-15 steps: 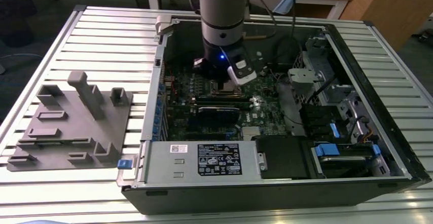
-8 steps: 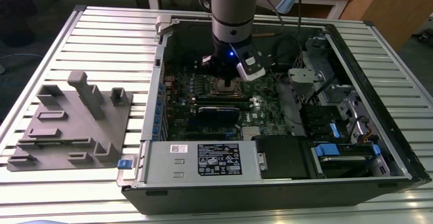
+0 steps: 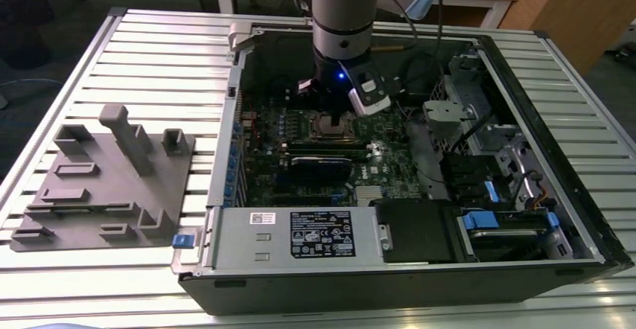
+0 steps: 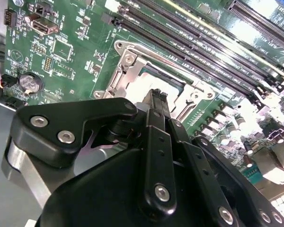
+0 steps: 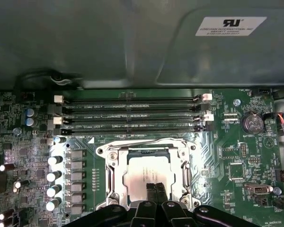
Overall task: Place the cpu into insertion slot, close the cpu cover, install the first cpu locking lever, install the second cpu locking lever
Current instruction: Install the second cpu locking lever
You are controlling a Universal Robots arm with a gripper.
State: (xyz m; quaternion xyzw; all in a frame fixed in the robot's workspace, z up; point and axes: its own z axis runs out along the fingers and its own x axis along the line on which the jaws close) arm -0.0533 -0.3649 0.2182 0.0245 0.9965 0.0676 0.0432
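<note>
In the exterior view, a grey holder block (image 3: 104, 184) with upright pegs lies on the slatted table (image 3: 129, 53) at the exterior view's left, well apart from the open computer case (image 3: 556, 158). Further right, the arm reaches down into the case, and its gripper (image 3: 334, 113) hangs just above the socket (image 3: 331, 126) on the green board (image 3: 298, 150); the fingertips hide only a small part of the socket from this side. A black card stands on the board nearer the camera, and a grey power supply box (image 3: 288, 236) covers the case's near edge.

In the first wrist view the chip (image 5: 149, 172) sits inside the socket (image 5: 109, 175), its pale metal top showing through the window of the metal cover frame (image 5: 182, 177), which lies flat around it. The gripper (image 5: 156, 187) has its fingertips (image 5: 160, 189) drawn together with nothing between them, right over the chip's near edge; whether they touch it cannot be told. The near part of the socket is cut off behind the gripper body.

In the second wrist view the closed gripper (image 4: 156, 94) blocks most of the chip (image 4: 142, 85), and the levers cannot be made out clearly.
</note>
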